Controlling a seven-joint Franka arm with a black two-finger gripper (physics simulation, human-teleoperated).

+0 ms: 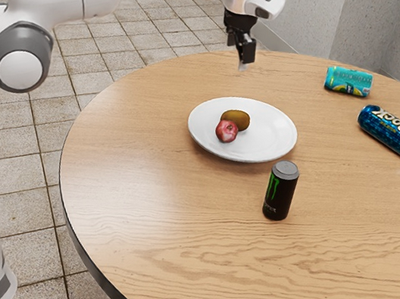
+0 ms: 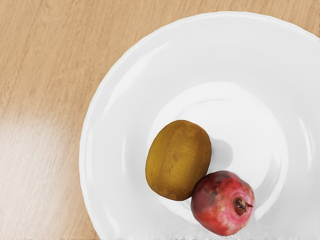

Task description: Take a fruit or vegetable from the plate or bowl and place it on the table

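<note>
Below the jaws, the plate (image 2: 200, 55) holds kiwi (image 2: 177, 160) and pomegranate (image 2: 220, 202).

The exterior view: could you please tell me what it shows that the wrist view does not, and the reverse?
Exterior view: the arm, claw, tiled floor, upright black can, and the teal can and blue can, both lying down.
Wrist view: the red fruit with its brown crown distinct, and a shadow beside the kiwi.
Both: kiwi and red fruit on the white plate, on the wooden table.
</note>
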